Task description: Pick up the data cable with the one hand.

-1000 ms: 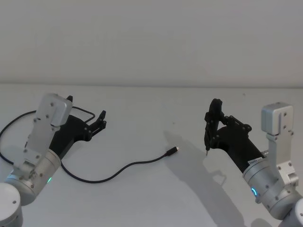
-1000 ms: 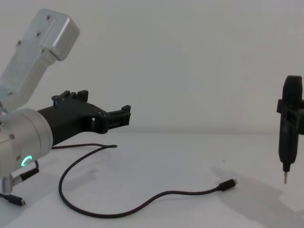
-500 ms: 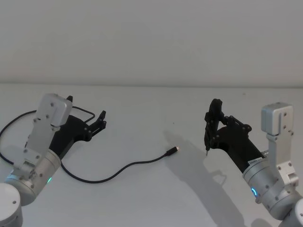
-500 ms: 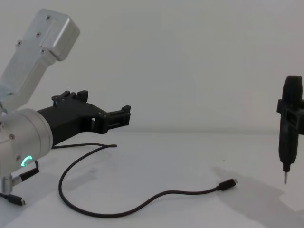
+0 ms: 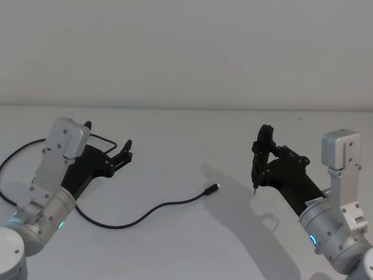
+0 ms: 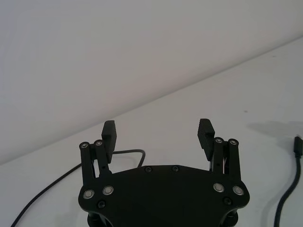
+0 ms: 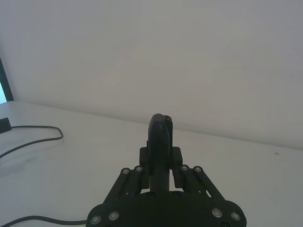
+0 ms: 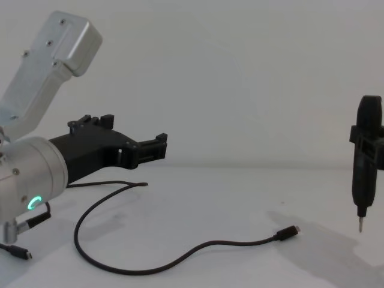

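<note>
Black cord on a white bench [image 5: 192,128]: the data cable [image 5: 145,211] lies slack and wholly on the surface, with nothing gripping it. Its plug [image 5: 211,188], silvery tip outward, rests near the middle of the bench, between the two arms. From there the cord sweeps back in a shallow curve toward the left arm, passes beneath it and rounds into a wide loop at the far left. A second small plug [image 8: 21,254] lies by the base of that arm in the chest view.

Left claw [image 5: 108,135]: raised off the bench, jaws spread wide, nothing between them. It points across the bench above a bend of the cord, well apart from the plug. Its own wrist camera shows both pads [image 6: 109,130] bare, with the cord running beyond and below them without contact.

Right claw [image 5: 263,153]: closed around a thick black pen-shaped tool [image 8: 369,114], held upright with its metal point down and clear of the bench, near the plug but not touching it.

Finding: no part of the pick-up is done. In my judgement the free left claw is the one to act. Descent onto the cord, closing and lifting are all outstanding. A thin cord lying flat on a hard surface may slip from the pads.
</note>
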